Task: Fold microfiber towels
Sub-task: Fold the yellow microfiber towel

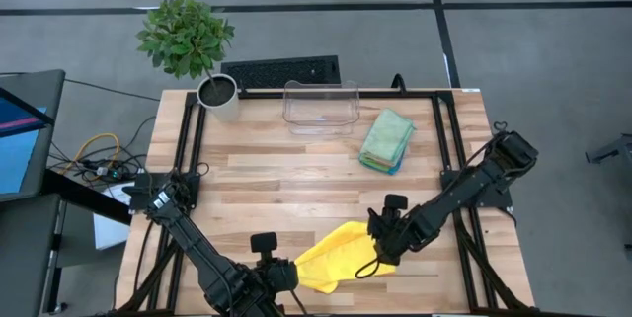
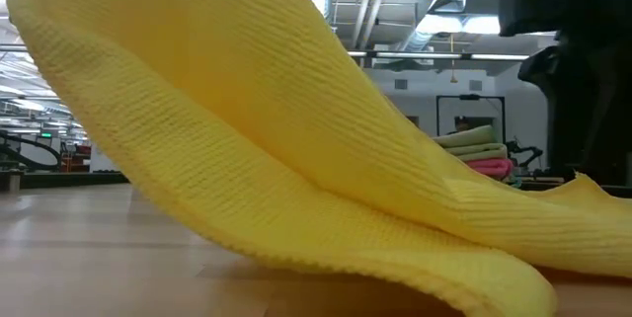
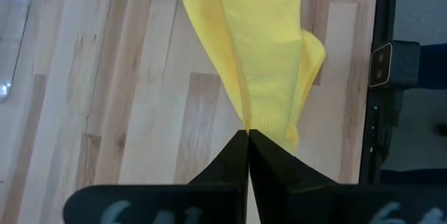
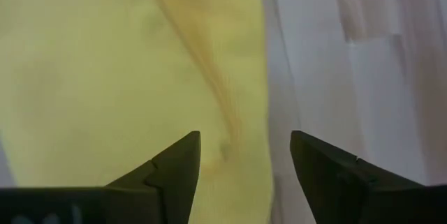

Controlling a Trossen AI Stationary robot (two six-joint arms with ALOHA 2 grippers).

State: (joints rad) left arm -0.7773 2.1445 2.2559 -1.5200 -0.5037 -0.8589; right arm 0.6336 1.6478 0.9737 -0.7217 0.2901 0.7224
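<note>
Yellow towel [image 1: 341, 253] lay bunched near the table's [image 1: 296, 174] front edge, well apart from the folded stack [image 1: 386, 140] beside the clear bin [image 1: 321, 107]. Left gripper [image 3: 248, 140] clenched on the yellow towel's near corner, lifting that end off the wood. Right gripper [image 4: 244, 158] hung released, jaws wide, right over the cloth's other edge, grasping nothing. Best handled, by judgement, by lowering the right jaws onto a single layer at the edge, pinching a true corner rather than a bunched fold, then pulling both ends taut before folding.
</note>
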